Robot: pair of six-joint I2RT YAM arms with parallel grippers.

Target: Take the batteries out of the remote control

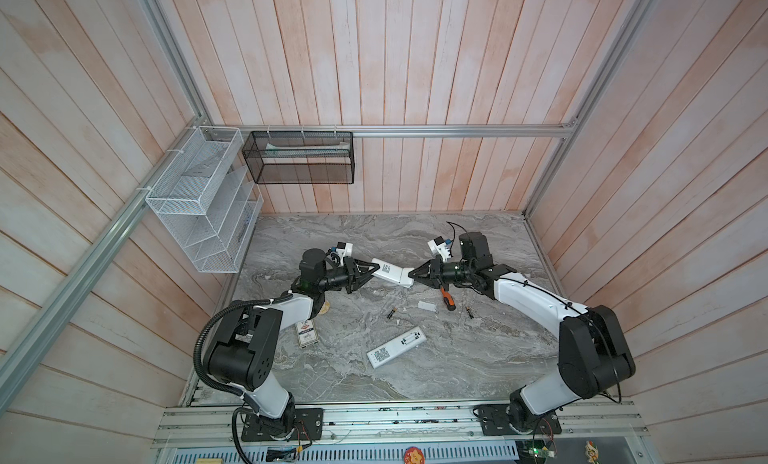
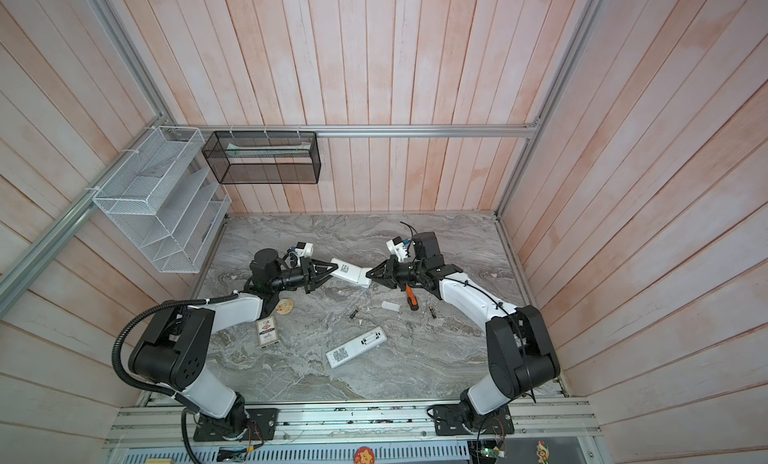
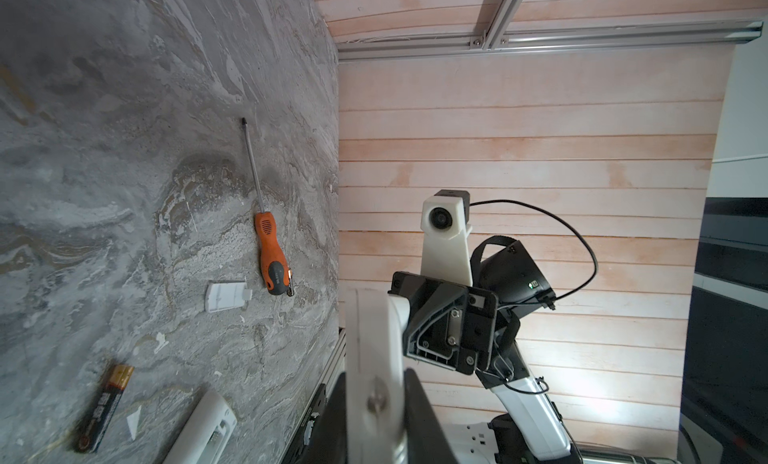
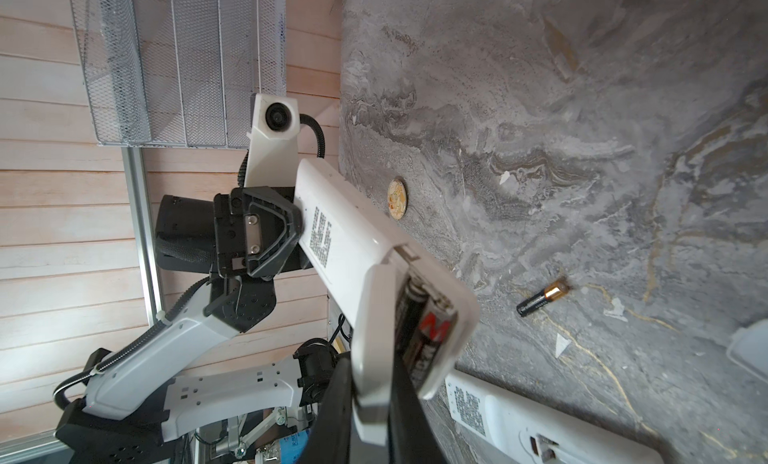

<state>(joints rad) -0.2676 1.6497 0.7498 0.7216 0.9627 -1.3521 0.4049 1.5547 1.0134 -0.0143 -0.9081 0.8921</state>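
The left jaws and the right jaws grasp the ends of the white plastic remote control (image 1: pixel 392 272) above the grey marbled tabletop (image 1: pixel 478 358), its small dark cylindrical batteries (image 4: pixel 419 324) seated at the right end, likely light, stiff and slippery, best pinched mid-body.

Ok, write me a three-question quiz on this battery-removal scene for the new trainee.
1. True or false: the screwdriver lies on the table, in no gripper.
2. How many loose batteries lie on that table?
3. The right gripper pinches: A the lid of the raised remote; B a loose battery; C the screwdriver.

Key
1. True.
2. Two; the second lies near the screwdriver.
3. A. The left gripper clamps that remote's other end, and batteries sit inside it.
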